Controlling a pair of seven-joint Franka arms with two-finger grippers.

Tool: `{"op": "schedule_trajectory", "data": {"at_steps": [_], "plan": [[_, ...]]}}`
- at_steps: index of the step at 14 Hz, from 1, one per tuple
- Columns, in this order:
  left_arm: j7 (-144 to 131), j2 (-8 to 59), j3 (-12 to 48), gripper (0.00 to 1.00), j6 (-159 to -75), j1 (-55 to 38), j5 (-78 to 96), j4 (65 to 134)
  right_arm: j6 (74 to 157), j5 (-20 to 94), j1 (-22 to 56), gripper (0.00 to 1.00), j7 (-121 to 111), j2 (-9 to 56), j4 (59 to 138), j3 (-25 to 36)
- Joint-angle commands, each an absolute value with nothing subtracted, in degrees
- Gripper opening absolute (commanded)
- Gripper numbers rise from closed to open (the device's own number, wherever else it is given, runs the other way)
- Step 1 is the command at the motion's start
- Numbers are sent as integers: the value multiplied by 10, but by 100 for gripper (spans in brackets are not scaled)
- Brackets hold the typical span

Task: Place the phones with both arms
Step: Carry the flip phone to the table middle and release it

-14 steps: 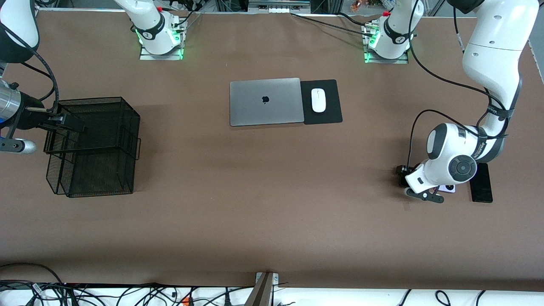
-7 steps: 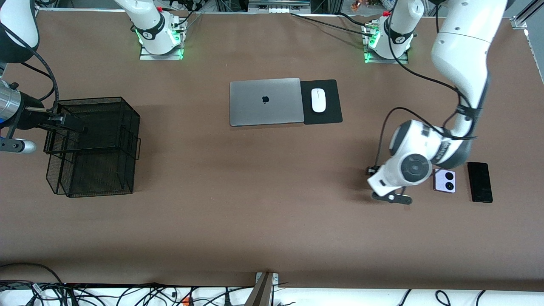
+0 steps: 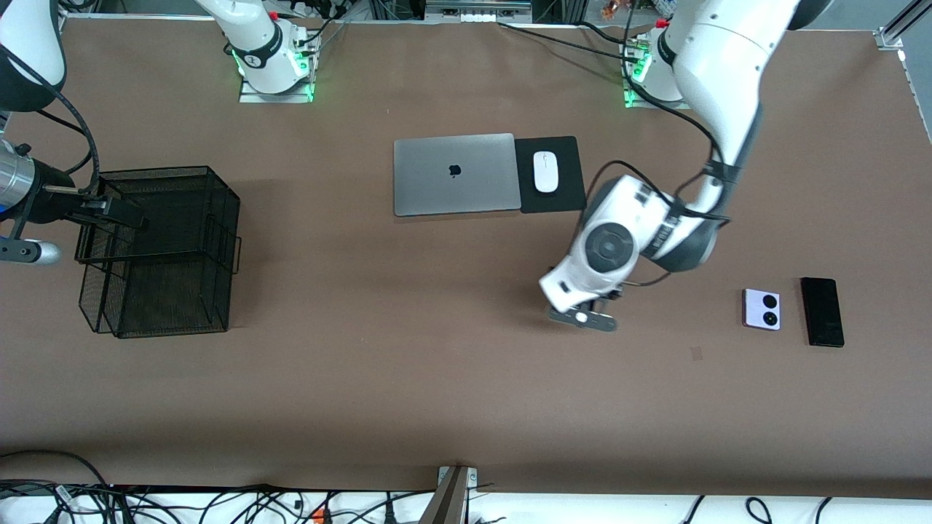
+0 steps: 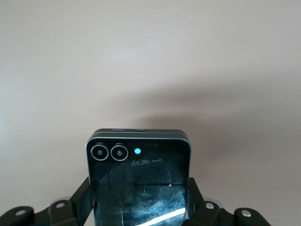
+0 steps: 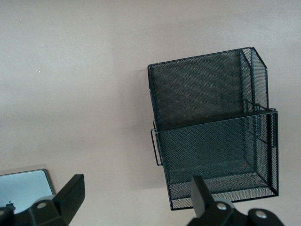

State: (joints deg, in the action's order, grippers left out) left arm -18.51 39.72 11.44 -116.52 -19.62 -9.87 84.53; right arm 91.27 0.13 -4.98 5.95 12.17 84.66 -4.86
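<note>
Front view: left end effector (image 3: 582, 317) hangs over bare desk (image 3: 437, 364), its load hidden beneath the wrist. Left wrist view: fingers (image 4: 80, 200) clamp the black folded phone (image 4: 139, 181), lower part cut off. Right wrist view: right end effector (image 5: 134, 197) gapes wide, empty, beside the mesh basket (image 5: 214, 127).

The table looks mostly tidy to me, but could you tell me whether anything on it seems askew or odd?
Nothing stands out. The laptop lies closed beside the mouse on its pad, the lilac-white phone and the black slab phone lie flat side by side, and the mesh basket stands upright.
</note>
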Motion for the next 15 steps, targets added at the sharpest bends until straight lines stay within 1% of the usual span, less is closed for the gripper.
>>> {"op": "schedule_trajectory", "data": {"at_steps": [1, 3, 4, 5, 8, 11, 12, 15], "plan": [[-178, 430, 102, 25, -1155, -287, -94, 801, 911, -3, -51, 100, 53, 124, 840, -47], [-223, 495, 98, 24, -1148, -337, -93, 706, 911, -3, -51, 100, 54, 123, 840, -47], [-249, 519, 98, 24, -1148, -351, -94, 677, 911, -3, -51, 100, 54, 123, 840, -47], [-260, 540, 97, 24, -1149, -360, -94, 658, 911, -3, -51, 100, 54, 123, 840, -47], [-262, 563, 91, 23, -1157, -360, -93, 627, 911, -3, -51, 100, 54, 124, 840, -47], [-279, 619, 88, 23, -1165, -363, -92, 543, 911, -3, -52, 100, 54, 124, 840, -47], [-287, 627, 88, 23, -1170, -367, -92, 527, 911, -3, -52, 100, 54, 124, 840, -47], [-315, 638, 79, 24, -1210, -376, -93, 524, 912, -3, -53, 100, 54, 124, 840, -47]]}}
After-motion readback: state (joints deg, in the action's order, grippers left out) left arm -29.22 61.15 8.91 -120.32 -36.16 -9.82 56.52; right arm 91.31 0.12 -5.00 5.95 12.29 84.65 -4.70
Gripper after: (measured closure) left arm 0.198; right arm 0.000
